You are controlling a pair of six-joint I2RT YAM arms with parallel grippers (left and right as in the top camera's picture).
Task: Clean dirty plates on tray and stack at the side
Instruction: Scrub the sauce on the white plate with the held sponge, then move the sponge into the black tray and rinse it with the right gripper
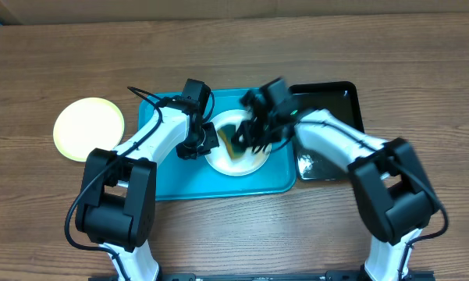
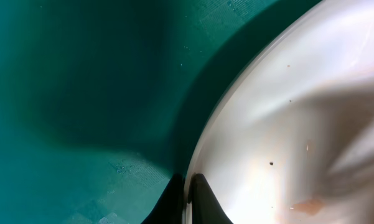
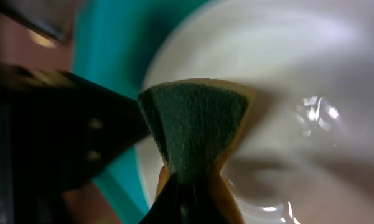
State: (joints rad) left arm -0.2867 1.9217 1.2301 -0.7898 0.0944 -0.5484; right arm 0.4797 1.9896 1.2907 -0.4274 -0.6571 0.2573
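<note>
Well, starting at my far left on the overhead feed, the pale yellow-green plate [image 1: 89, 129] lies alone on the wooden table [image 1: 47, 211], clear of the turquoise tray [image 1: 164, 176] and apart from both arms.

Next comes the tray itself, with the left gripper [image 1: 193, 145] reaching down over its middle. On the left wrist feed that gripper [image 2: 187, 200] is clamped on the near rim of the white plate [image 2: 286, 124], one dark finger on each side of the edge. The tray floor [image 2: 81, 93] fills the rest of that view. I can make out a small orange-brown smear [image 2: 308, 206] and a few dark specks on the plate's surface.

The white plate [image 1: 246, 162] sits inside the tray, towards its right half. Above it the right gripper [image 1: 248, 137] shows blurred on the overhead. Its wrist feed shows it [image 3: 183, 208] pinched tight on a sponge [image 3: 196, 127], green scouring face towards the camera and yellow body at the edges, held over the white plate [image 3: 311, 62]. I cannot tell whether the sponge touches the plate.

Furthest right, the black tray [image 1: 339, 97] lies just beside the turquoise one.
</note>
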